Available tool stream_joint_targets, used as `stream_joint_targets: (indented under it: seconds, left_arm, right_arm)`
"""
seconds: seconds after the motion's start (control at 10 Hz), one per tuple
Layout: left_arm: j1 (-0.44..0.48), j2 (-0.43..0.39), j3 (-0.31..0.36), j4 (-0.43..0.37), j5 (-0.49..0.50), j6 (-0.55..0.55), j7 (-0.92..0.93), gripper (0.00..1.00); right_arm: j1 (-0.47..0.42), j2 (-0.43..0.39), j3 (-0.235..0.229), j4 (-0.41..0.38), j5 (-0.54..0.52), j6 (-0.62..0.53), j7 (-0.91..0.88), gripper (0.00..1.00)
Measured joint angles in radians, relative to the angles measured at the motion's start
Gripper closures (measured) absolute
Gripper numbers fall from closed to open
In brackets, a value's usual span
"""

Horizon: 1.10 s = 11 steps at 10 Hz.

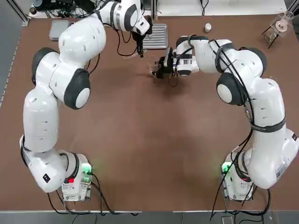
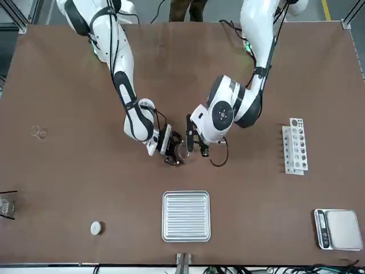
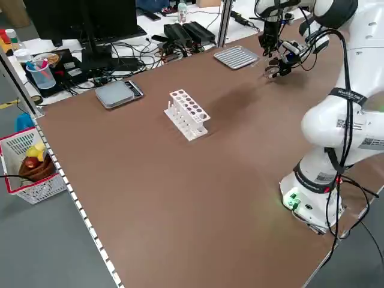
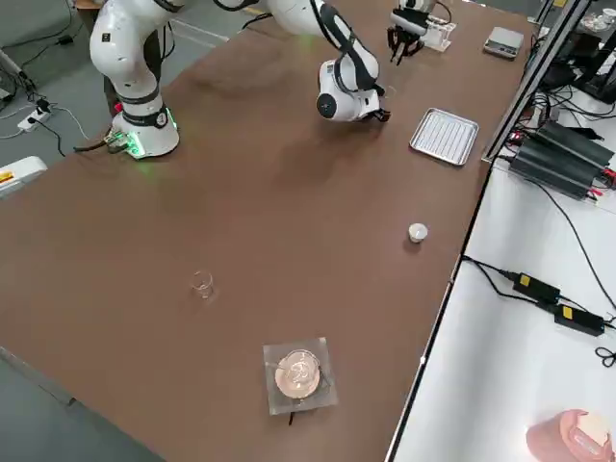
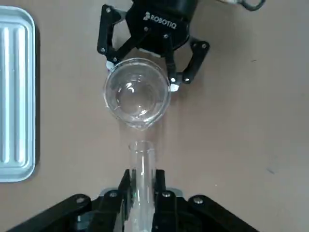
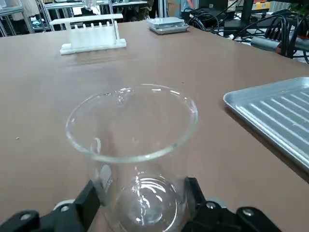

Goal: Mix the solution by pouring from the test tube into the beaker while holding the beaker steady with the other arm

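Observation:
The clear glass beaker [image 5: 137, 94] stands upright on the brown table. My right gripper [image 5: 141, 76] is shut on the beaker, one black finger on each side of its wall; the right wrist view shows the same grip [image 6: 140, 198] low on the beaker [image 6: 133, 145]. My left gripper [image 5: 143, 176] is shut on a clear test tube [image 5: 142, 162]. The tube's open mouth points at the beaker's spout and stops just short of its rim. From overhead the left gripper [image 1: 140, 49] hangs just behind and left of the beaker [image 1: 153, 65].
A ribbed metal tray [image 1: 156, 36] lies close behind the beaker. A white test tube rack [image 2: 295, 145] and a scale [image 2: 338, 228] are on the robot's left side. A small white cap [image 1: 208, 27], a flask on a stand [image 1: 280, 25] and a tiny glass vessel [image 2: 38, 132] sit far right.

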Motion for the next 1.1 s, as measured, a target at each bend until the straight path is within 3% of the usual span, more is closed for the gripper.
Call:
stream_joint_targets:
  seconds: [1.1]
  left_arm:
    - [-0.173,0.104,0.153,0.077,0.042,0.027,-0.084,0.78]
  right_arm:
    - [0.000,0.000,-0.001,0.001,0.001,0.002,0.002,0.23]
